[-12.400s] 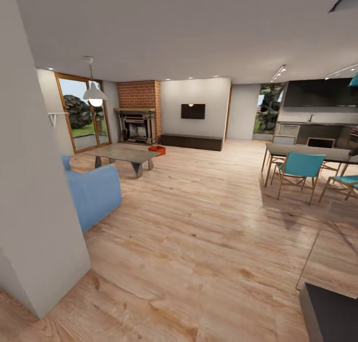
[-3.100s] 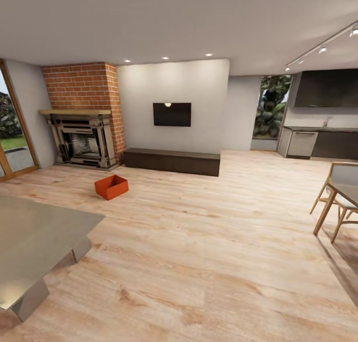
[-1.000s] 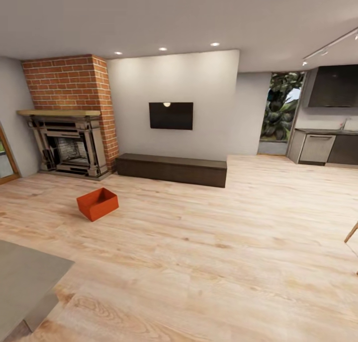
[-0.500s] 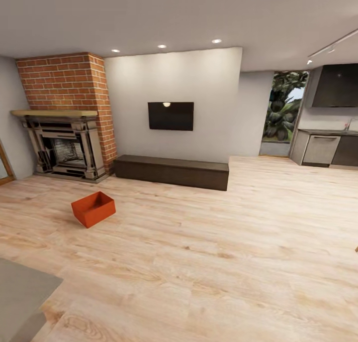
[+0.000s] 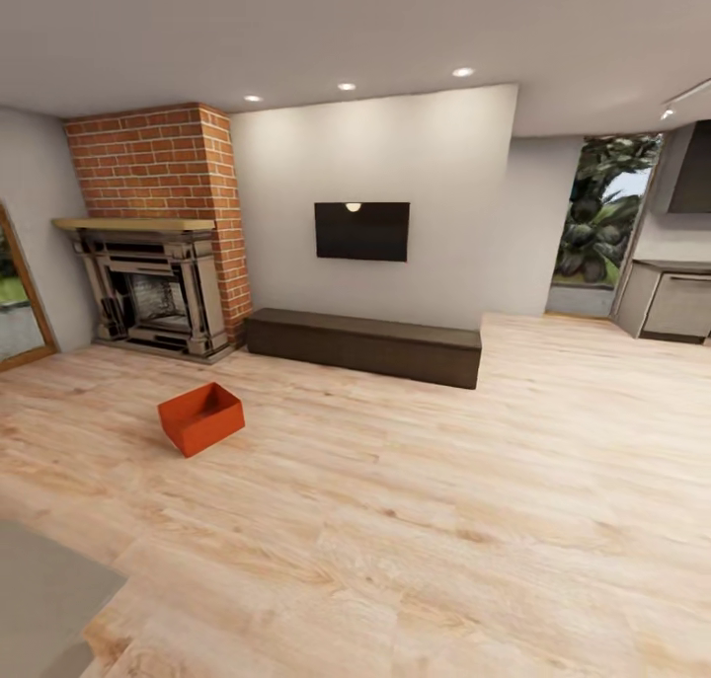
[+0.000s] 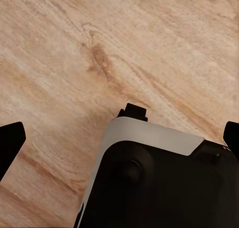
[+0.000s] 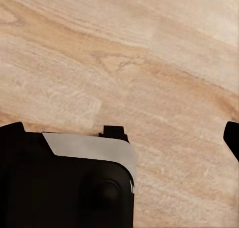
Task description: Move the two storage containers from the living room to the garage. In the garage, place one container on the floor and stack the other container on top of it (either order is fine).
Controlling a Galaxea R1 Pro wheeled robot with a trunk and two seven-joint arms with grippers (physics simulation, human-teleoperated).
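Container (image 5: 200, 418) sits on the wood floor (image 5: 415, 500), well ahead of both hands — fingers (image 6: 11, 141) apart, empty — approach squarely, stop close.

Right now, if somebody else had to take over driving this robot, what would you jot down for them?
Left gripper: fingers spread wide, holding nothing, over bare plank floor.
Right gripper: same, open and empty.
One storage container sits on the wood floor in front of the brick fireplace, ahead and to the left. I can't say where the second one is.
Done: nothing carried yet.
Left: drive up, pick up this container, find the other, take both to the garage and stack them.
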